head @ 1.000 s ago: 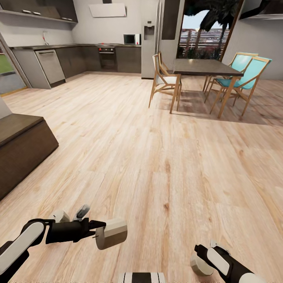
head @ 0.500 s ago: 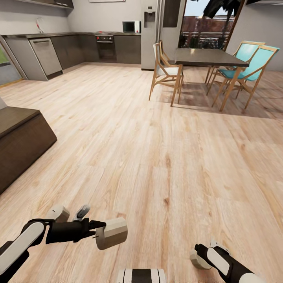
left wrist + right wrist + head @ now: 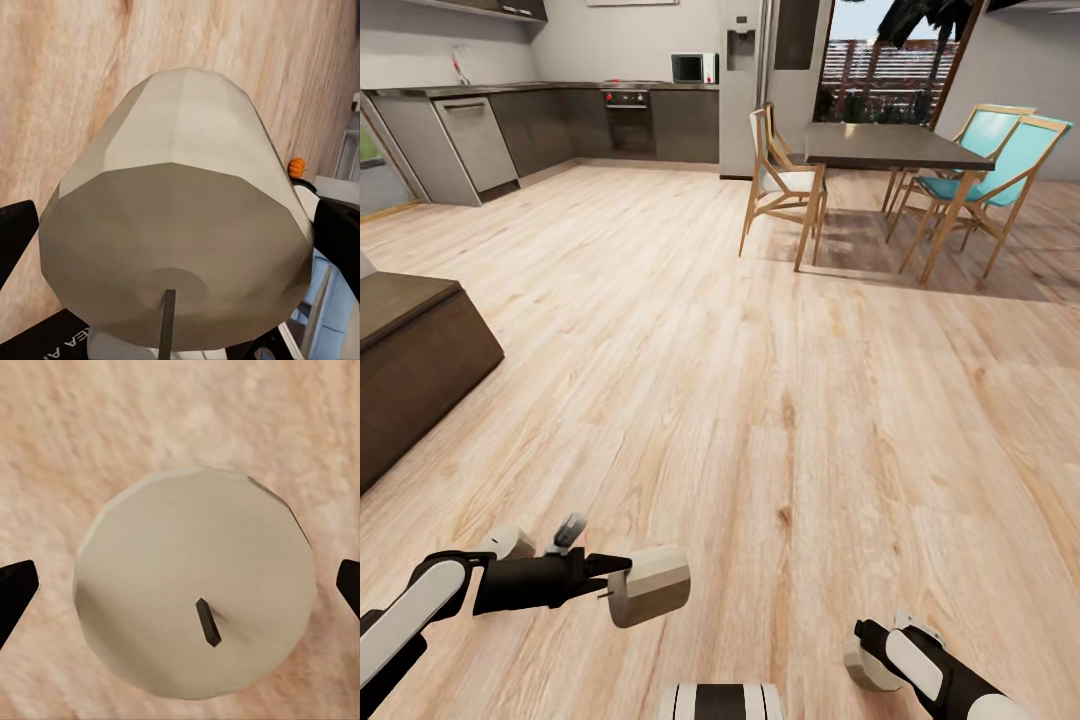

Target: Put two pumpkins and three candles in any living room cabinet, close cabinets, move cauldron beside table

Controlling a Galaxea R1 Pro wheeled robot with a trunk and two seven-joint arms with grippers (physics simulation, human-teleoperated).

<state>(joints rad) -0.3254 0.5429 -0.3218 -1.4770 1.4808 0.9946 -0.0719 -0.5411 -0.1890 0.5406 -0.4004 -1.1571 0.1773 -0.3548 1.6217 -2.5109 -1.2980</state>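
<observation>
My left gripper (image 3: 620, 583) is shut on a cream-and-tan candle (image 3: 652, 584), held on its side low over the wooden floor at the head view's lower left. Seen from the left wrist, that candle (image 3: 180, 225) sits big between the dark fingers (image 3: 16, 234), and a small orange pumpkin (image 3: 297, 166) shows far off past its edge. At the lower right, my right gripper (image 3: 872, 655) is shut on a second candle (image 3: 863, 668). The right wrist view looks onto the wick end of this candle (image 3: 195, 585). The end of the dark-brown cabinet (image 3: 415, 365) stands at the left.
A dark dining table (image 3: 880, 147) with a wooden chair (image 3: 775, 195) and two teal chairs (image 3: 990, 165) stands at the far right. Grey kitchen units (image 3: 480, 140), an oven and a fridge line the back wall. Open wooden floor (image 3: 760, 400) stretches ahead.
The head view first shifted, so the room sits higher in the picture. Since then the left arm has risen slightly and carried its candle a little right. The right gripper still holds its candle.
</observation>
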